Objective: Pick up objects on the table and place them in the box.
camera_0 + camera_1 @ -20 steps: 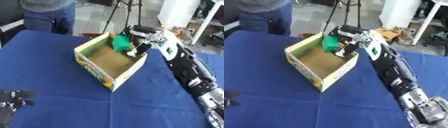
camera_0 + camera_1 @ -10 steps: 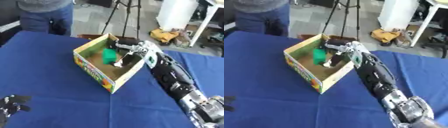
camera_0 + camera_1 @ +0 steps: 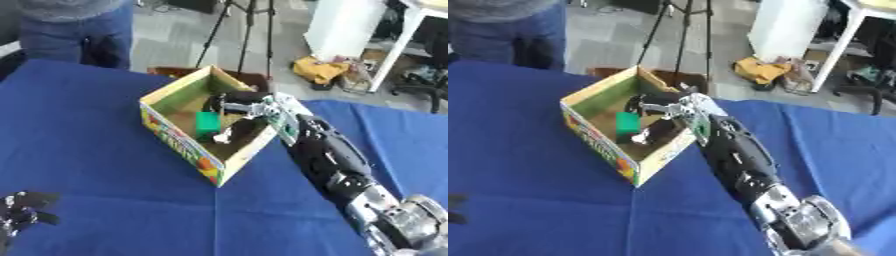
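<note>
We reach our right hand (image 3: 241, 107) down inside the box (image 3: 179, 145), fingers open beside a green block (image 3: 207, 125) that sits low near the box floor. The block looks nearly placed; our hand is already opening to let it go. Our left hand (image 3: 22, 212) hovers over the table at the far lower left, well away from the box, its fingers open. We see nothing else lying on the blue table (image 3: 79, 130).

a blue cloth covers the counter (image 3: 96, 165) from edge to edge. beyond its far edge, on a grey floor, stand a black tripod (image 3: 247, 30), a white cabinet (image 3: 343, 27) and a white table leg (image 3: 394, 47), with a yellow bundle (image 3: 320, 70) lying near the cabinet's foot. a person in blue trousers (image 3: 66, 37) stands at the far left edge.
</note>
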